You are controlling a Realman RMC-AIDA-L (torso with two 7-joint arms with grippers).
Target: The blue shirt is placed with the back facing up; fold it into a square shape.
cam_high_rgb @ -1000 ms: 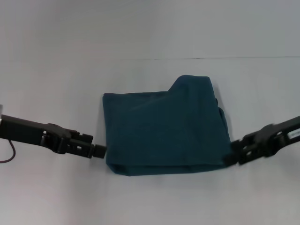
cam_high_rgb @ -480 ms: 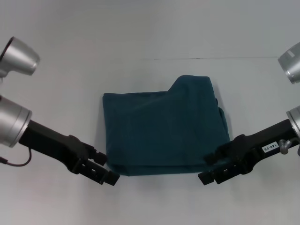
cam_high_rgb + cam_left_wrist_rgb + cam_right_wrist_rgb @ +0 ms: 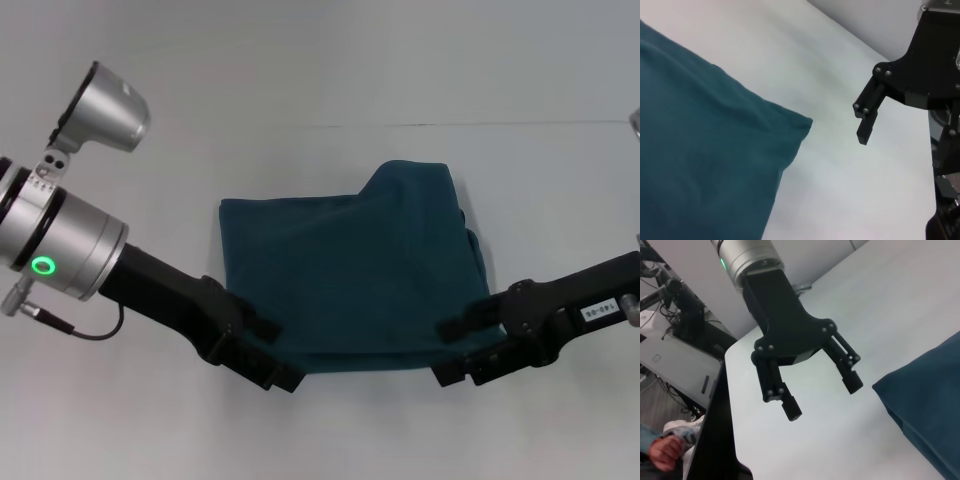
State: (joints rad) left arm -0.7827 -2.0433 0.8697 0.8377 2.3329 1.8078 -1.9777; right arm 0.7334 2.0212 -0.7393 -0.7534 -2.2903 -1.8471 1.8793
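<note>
- The shirt [image 3: 350, 275] lies mid-table, already folded into a rough rectangle, with one flap sticking up at its far right corner.
- It looks soft, light and limp; the stacked layers will likely sag and slide apart if lifted by one layer only, so a hold should pinch all layers at an edge or corner.
- The near left and near right corners look like the sensible places to grip, since both grippers sit right there.
- The left gripper [image 3: 812, 385] hangs at the near left corner with its fingers spread and nothing between them.
- The right gripper [image 3: 465, 355] is at the near right corner; its fingers stand apart; the head view is too oblique to be sure, but the right wrist view shows it.
- Both arms cover the shirt's near corners in the head view, but neither touches cloth.
- The shirt's underside is hidden.
</note>
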